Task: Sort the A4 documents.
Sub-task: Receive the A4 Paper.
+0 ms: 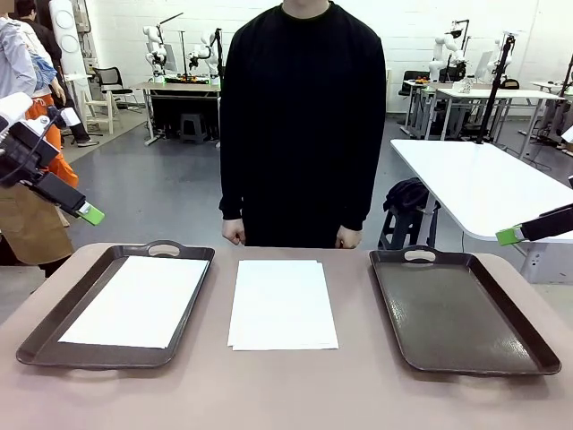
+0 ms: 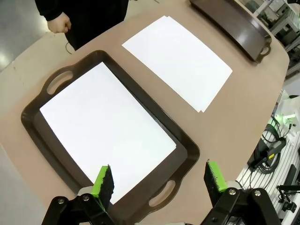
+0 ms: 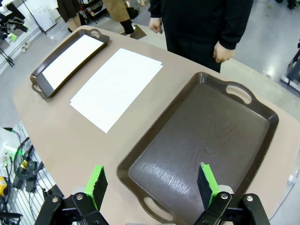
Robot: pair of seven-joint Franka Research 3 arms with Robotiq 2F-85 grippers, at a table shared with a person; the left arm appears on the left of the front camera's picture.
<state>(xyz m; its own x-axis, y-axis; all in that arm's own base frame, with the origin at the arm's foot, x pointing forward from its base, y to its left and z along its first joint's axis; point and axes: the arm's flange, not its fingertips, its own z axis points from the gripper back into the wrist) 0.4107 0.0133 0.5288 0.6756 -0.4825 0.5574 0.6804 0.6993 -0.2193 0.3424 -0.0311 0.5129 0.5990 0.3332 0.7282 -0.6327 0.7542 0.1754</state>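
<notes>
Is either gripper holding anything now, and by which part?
Nothing is held: the left gripper and the right gripper hang open, clear of the A4 documents and the trays.

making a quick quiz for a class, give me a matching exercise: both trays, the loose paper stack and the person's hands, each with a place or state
1 left tray
2 right tray
3 loose paper stack
4 person's hands

a bare inside
b on the table between the trays
c holds a white sheet
d hanging by the far edge

Pairs: 1-c, 2-a, 3-b, 4-d
</notes>
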